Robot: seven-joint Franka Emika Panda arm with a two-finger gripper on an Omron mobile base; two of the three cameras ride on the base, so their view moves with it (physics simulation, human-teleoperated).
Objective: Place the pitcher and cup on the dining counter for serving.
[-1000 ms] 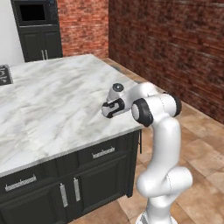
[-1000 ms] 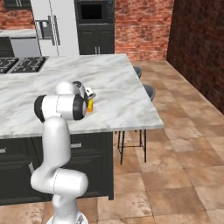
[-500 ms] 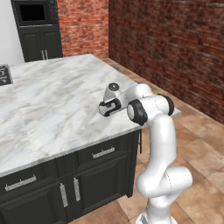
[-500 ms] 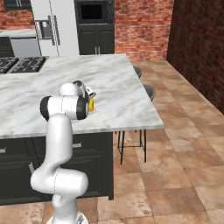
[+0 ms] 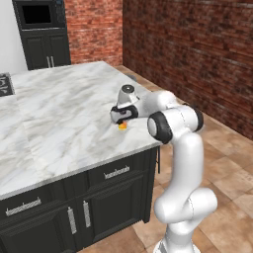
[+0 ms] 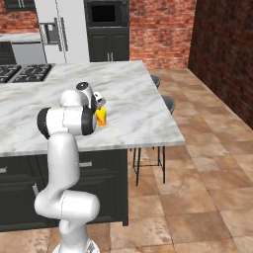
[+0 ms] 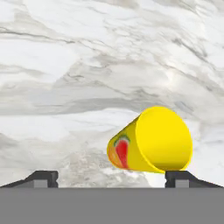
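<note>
1. The arm reaches forward over the desk [image 5: 59,113], its claw [image 7: 111,177] low above the marble, jaws spread wide and holding nothing.
2. A second ago the claw was shut; the cup [image 7: 151,141] now stands free in front of the right fingertip.
3. Black stools [image 6: 165,104] stand beyond the desk's edge.

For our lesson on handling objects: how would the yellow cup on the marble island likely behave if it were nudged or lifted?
The cup has straight, smooth-looking sides, so it may slip in a loose pinch. It looks small beside the gripper, whose tips stand wide apart, so it is probably light and easily knocked over. The dining counter looks polished, so a push would likely slide it rather than stop it.
</note>
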